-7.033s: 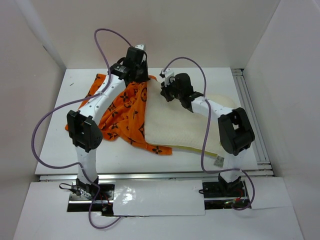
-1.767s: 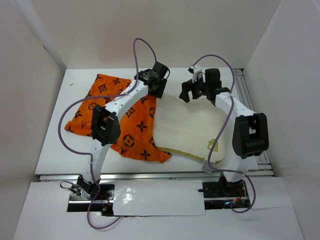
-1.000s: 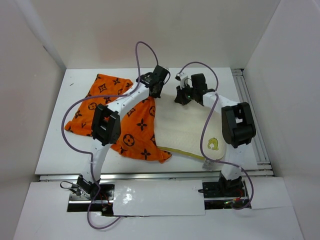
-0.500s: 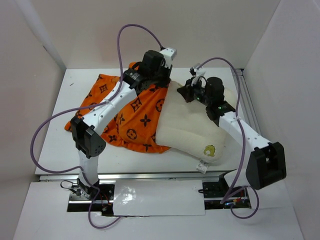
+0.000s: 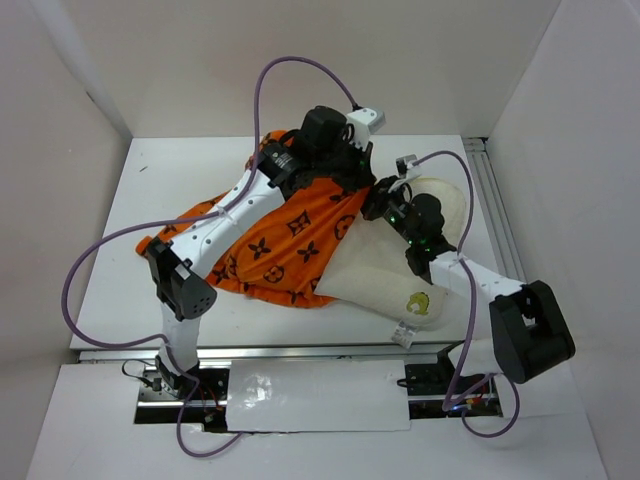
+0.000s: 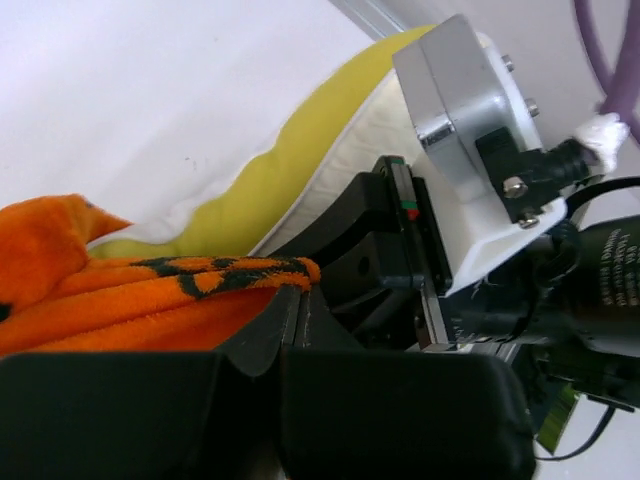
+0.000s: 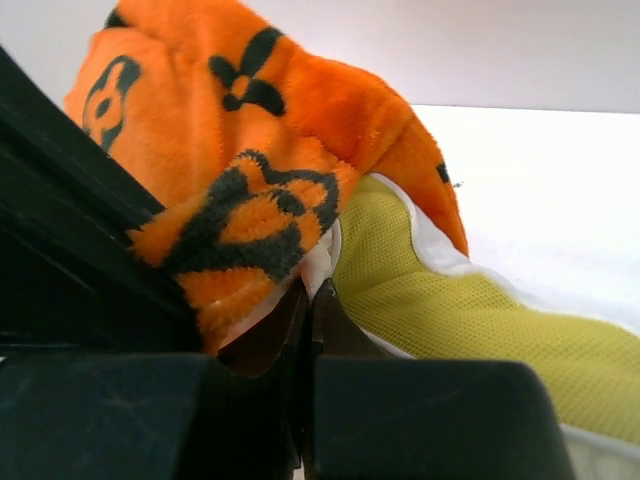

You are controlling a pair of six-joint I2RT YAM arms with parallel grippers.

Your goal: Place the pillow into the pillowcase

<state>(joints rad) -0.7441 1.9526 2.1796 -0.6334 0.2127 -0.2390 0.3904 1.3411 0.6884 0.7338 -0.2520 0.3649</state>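
Over the far half of the bench (image 5: 110, 300), you find both grippers close together at the mouth of the pillowcase (image 5: 270, 235). Left gripper (image 5: 347, 168): jaws together, clamped on the orange hem. Right gripper (image 5: 383, 200): jaws together, pinching the pillow's whitish edge just beside its yellow-green side. The pillow (image 5: 395, 275) lies right of centre, its far-left part covered by the pillowcase. Its near end, bearing a yellow emblem (image 5: 420, 300), lies exposed.

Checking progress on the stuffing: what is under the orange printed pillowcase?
One edge of the soft cream-white pillow runs beneath the crumpled orange fabric pillowcase; the rest lies bare. How far it reaches underneath, the cloth hides.
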